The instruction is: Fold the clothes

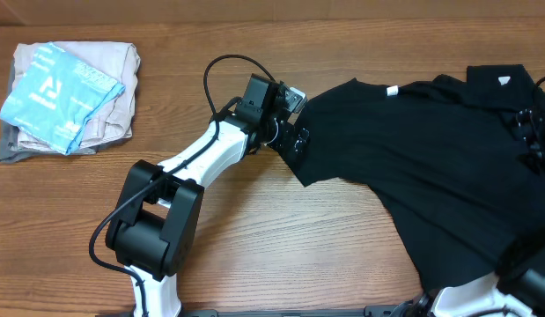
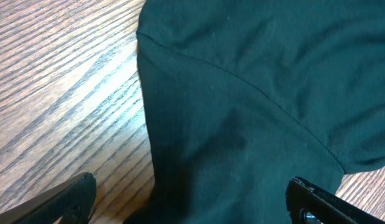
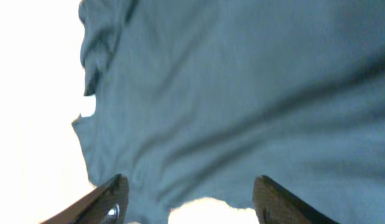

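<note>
Black garment: the black garment (image 1: 448, 167) lies spread and rumpled over the right half of the table (image 1: 281, 229), running from about mid-table to the right edge and down to the near edge.
Garment marks: a small white label (image 1: 393, 90) sits on its far edge; a second white mark (image 1: 504, 80) shows nearer the far right corner.
Left claw: the left gripper (image 2: 192, 196) has its jaws spread wide and holds nothing.
Garment and left claw: the claw hangs over the garment's leftmost end, near the middle of the table. One finger (image 2: 77, 193) is over bare wood just beside the hem, the other finger (image 2: 310, 199) over cloth. Whether the tips touch the fabric cannot be told.
Right claw: the right gripper (image 3: 191, 199) has its jaws apart with nothing pinched between them.
Garment and right claw: dark fabric covers much of the view past both fingers.
Far left corner: a folded stack (image 1: 114, 114) of pale cloth lies there, with a light blue piece (image 1: 56, 92) on top, well apart from the black garment.
</note>
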{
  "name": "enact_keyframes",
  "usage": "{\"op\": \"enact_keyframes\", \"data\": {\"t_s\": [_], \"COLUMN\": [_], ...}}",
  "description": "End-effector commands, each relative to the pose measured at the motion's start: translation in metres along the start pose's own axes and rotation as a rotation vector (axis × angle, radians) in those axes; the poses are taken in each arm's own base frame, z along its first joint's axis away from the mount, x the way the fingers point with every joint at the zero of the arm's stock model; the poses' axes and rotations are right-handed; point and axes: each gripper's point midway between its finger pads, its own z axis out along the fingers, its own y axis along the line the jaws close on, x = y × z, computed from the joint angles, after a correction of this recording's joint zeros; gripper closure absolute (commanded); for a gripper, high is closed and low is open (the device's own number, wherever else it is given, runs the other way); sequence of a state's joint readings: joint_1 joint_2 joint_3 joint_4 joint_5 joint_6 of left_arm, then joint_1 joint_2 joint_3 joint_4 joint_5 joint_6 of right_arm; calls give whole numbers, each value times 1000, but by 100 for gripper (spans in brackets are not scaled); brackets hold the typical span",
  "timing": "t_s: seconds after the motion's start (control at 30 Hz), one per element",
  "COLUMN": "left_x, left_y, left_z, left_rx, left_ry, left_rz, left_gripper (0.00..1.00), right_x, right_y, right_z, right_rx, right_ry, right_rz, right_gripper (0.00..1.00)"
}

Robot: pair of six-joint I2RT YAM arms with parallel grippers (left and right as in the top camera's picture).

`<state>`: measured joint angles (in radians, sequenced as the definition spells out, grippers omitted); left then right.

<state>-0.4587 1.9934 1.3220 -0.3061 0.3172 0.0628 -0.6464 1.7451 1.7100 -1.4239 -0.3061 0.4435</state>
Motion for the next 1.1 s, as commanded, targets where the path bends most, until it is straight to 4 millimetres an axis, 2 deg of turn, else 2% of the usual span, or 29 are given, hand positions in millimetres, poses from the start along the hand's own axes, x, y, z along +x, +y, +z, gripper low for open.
{"op": "enact_keyframes", "data": {"t_s": [0.0,0.13,0.27,0.5,0.6,0.73,0.83,0.93,1.07], "left_x": [-11,-12,-16,-20,-21,-21,-21,-21,-21], "left_y": [-1,0,0,0,0,0,0,0,0], "left_z": [-1,-1,-1,-2,-2,-2,-2,-2,-2], "left_rx": [-9,-13,-13,-15,-15,-15,-16,-15,-15], "left_ry": [-23,-29,-44,-59,-64,-64,-64,-63,-63], "left_rz": [36,38,40,43,45,45,45,44,45], "left_gripper": [0,0,0,0,0,0,0,0,0], "right_x": [21,54,81,123,133,148,164,176,181], "right_y": [-8,-25,-42,-90,-110,-134,-151,-154,-165], "right_z": [-17,-22,-19,-3,4,20,40,58,69], "right_rx": [38,99,126,199,241,312,355,329,363], "right_ry": [25,132,171,91,49,63,121,170,163], "right_rz": [3,49,70,198,235,270,305,348,405], "right_gripper": [37,40,40,33,31,31,31,32,31]}}
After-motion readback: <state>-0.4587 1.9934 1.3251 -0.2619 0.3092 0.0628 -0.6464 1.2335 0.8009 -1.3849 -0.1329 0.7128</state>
